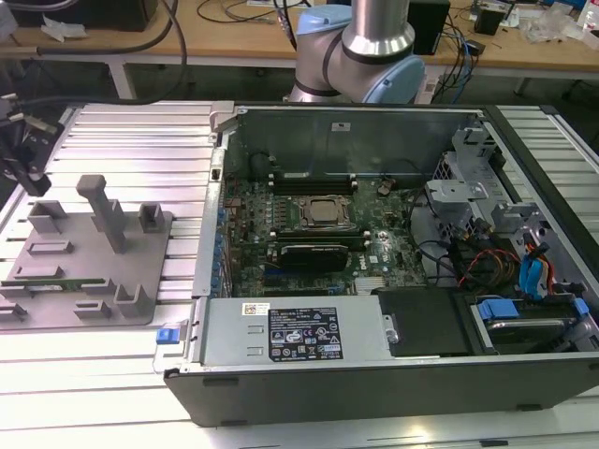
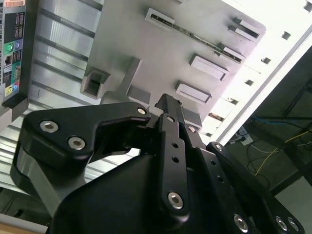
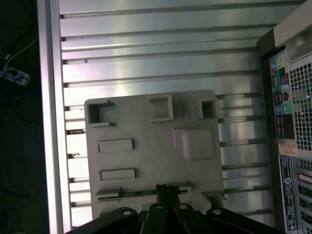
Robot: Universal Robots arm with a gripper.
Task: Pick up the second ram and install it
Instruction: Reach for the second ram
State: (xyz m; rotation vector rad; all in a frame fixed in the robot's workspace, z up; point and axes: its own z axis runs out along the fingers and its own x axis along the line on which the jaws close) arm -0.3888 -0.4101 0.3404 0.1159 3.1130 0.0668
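Closest to the wrist cameras, my tool (image 3: 168, 189) is hanging with its black fingertips drawn together and nothing between them. In both wrist views it is hovering above a gray fixture plate (image 3: 146, 161) of raised blocks and pockets. At the exterior view's left edge its dark body is showing above that plate, apart from it.

The second ram (image 3: 131, 193) is standing on its long edge in slotted holders on the plate, a thin green strip along the near side of the plate in the exterior view, close to that view's left edge. In the first wrist view my fingertips are lining up over the strip, but the exterior view is showing it resting in its holders, not lifted.

The plate is sitting on a ribbed aluminium surface (image 1: 140, 140) that is catching strong light and glaring white along its near rows. Just to the right of the plate, the open computer case (image 1: 374, 383) is lying on its side on the same surface. Inside it the green motherboard (image 1: 309, 215) is facing up, with a silver power supply (image 1: 290, 329) along the near wall and a tangle of red, black and blue cables (image 1: 487, 262) at the right end.

Behind the surface, the arm's pale blue and silver base (image 1: 374, 42) is rising at the far side. Wooden benches (image 1: 234, 33) with black cables are running across the back of the room. Off the surface's edge, the first wrist view is showing a dark floor with a power strip (image 3: 10, 75).
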